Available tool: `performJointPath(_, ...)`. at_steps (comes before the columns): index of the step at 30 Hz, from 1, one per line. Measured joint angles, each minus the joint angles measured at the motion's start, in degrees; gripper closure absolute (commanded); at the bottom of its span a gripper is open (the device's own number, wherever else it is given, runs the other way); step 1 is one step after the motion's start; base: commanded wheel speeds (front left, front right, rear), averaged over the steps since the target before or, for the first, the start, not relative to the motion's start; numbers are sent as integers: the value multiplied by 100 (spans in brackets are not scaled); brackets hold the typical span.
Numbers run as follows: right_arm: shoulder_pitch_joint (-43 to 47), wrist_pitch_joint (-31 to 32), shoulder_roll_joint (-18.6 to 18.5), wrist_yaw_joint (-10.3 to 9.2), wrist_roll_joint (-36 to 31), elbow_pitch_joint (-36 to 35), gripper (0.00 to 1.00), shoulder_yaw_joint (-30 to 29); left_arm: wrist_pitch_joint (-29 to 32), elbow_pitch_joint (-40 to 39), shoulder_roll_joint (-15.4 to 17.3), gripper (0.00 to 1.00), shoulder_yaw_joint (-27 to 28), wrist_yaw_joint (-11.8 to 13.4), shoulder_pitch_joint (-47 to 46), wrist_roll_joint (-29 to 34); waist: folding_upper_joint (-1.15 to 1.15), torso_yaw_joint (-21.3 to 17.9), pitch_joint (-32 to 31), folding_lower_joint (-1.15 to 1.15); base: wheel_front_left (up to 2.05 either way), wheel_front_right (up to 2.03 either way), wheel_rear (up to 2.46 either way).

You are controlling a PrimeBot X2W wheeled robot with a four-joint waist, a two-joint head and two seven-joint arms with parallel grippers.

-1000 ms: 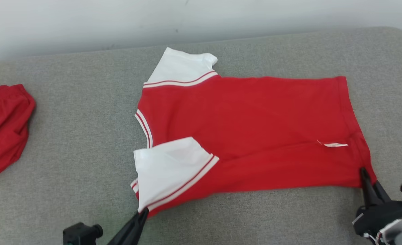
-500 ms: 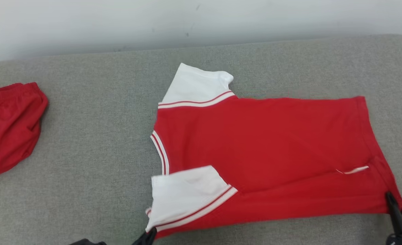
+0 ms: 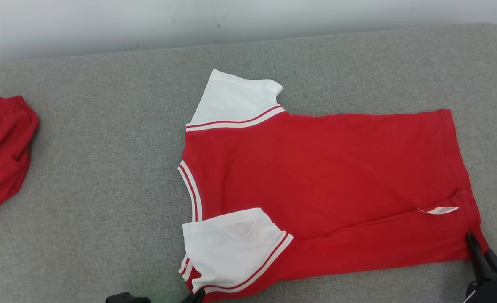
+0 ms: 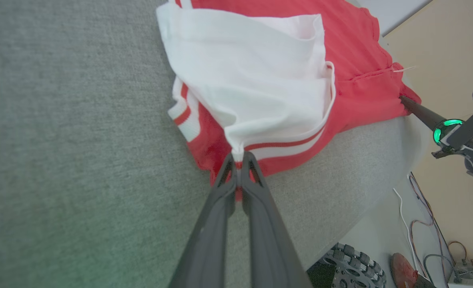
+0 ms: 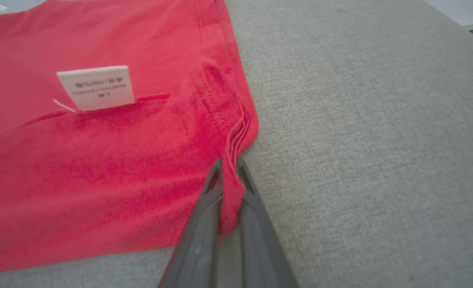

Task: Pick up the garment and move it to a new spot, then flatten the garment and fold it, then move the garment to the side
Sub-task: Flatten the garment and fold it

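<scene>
The garment [image 3: 315, 176] is a red T-shirt with white sleeves, lying spread on the grey cushion, neck to the left and hem to the right. Its near sleeve [image 3: 231, 246] is folded over the body. My left gripper [image 4: 239, 158] is shut on the shoulder seam below that sleeve; its tips show at the head view's bottom edge [image 3: 198, 297]. My right gripper [image 5: 229, 163] is shut on the near hem corner, also seen at the lower right [image 3: 477, 246]. A white care label [image 5: 96, 87] lies near that corner.
Another red garment [image 3: 2, 151] lies at the cushion's left edge. The grey cushion [image 3: 97, 168] ends at a pale wall behind. In the left wrist view, the cushion's near edge drops to a floor with cables [image 4: 416, 216] and a wheel [image 4: 352, 266].
The head camera shifted between frames. The near edge of the T-shirt is lowered a little, and the near sleeve has puffed open.
</scene>
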Motion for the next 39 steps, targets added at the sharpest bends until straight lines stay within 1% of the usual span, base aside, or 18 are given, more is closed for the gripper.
performJointPath(1,-36,-1,4,0,-44,16,62,-12,-53,65,-32,44,0,0,-37,31,0,-3,-10,0,0,0,0)
performJointPath(2,-68,-2,3,0,-81,19,29,-35,-112,122,-54,10,-12,0,-66,59,0,-6,-27,0,0,0,0)
performJointPath(3,-84,-7,1,0,-92,9,20,-67,-177,192,-85,0,-9,9,-88,79,0,-10,-47,0,0,0,0)
performJointPath(4,-85,-11,-4,0,-162,-1,0,-99,-237,261,-116,0,-2,18,-105,99,0,-17,-69,0,0,0,0)
performJointPath(8,-81,-57,-7,0,-439,-242,0,-367,-407,355,-199,0,30,136,-121,167,0,-55,-170,0,0,0,0)
performJointPath(11,-55,-74,49,0,-759,-720,0,-778,-443,214,-143,0,146,311,-104,241,0,-94,-252,0,0,0,0)
performJointPath(14,37,-79,286,0,-1163,-1302,0,-1135,-335,-136,-42,0,312,498,-51,244,0,-162,-311,0,0,0,0)
performJointPath(15,37,-79,286,0,-1163,-1302,0,-1135,-335,-136,-42,0,312,498,-51,244,0,-162,-311,0,0,0,0)
performJointPath(17,151,-79,477,0,-1415,-1568,0,-1284,-297,-431,15,0,453,608,-79,255,0,-205,-338,0,0,0,0)
performJointPath(19,194,-80,666,0,-1661,-1753,0,-1393,-266,-643,59,0,576,647,-263,266,0,-242,-345,-1,0,0,0)
performJointPath(21,190,-81,853,0,-1887,-1873,0,-1419,-215,-676,143,0,649,642,-577,368,0,-263,-324,-1,0,0,0)
performJointPath(23,170,-82,1060,0,-2043,-1925,0,-1389,-201,-620,166,0,724,598,-969,396,0,-283,-273,-1,0,0,0)
performJointPath(26,44,-83,1252,0,-2219,-1947,0,-1307,-168,-290,171,0,771,401,-1702,393,0,-315,-156,0,0,0,0)
performJointPath(30,-236,-85,1438,0,-2351,-1994,0,-1194,-18,438,277,0,761,-34,-2803,370,0,-366,71,0,0,0,0)
performJointPath(32,-385,-83,1486,0,-2394,-2008,0,-1135,204,909,296,0,711,-307,-3385,171,0,-397,208,0,0,0,0)
performJointPath(34,-534,-83,1529,0,-2428,-2015,0,-1094,517,1408,328,0,602,-497,-3976,53,0,-434,354,1,0,0,0)
performJointPath(36,-683,-83,1564,0,-2454,-2002,0,-1036,813,1927,318,0,565,-608,-4572,-225,1,-478,502,1,0,0,0)
performJointPath(39,-883,-83,1605,0,-2486,-1968,0,-960,1178,2550,354,0,374,-700,-5340,-355,0,-561,710,1,0,0,0)
